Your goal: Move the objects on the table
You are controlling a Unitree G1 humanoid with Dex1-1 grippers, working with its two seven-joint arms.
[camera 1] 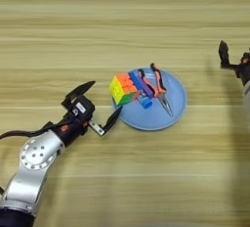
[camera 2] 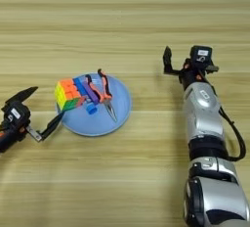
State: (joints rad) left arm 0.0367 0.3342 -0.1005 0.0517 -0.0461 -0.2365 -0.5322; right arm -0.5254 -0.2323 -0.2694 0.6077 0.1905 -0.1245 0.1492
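Left gripper (camera 1: 93,104) spread wide, empty, just left of the light-blue plate (camera 1: 176,108). Puzzle cube (camera 1: 123,88) sits on the plate's left rim, nearest that gripper. Needle-nose pliers (camera 1: 160,89) lie on the plate right of cube, long axis running away-to-near, tips nearer. Right gripper (camera 2: 188,62) well right of plate, finger spread unclear.

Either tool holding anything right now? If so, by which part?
Nothing held. The left tool is open beside the plate; the right tool hangs empty, away from the cube and pliers.
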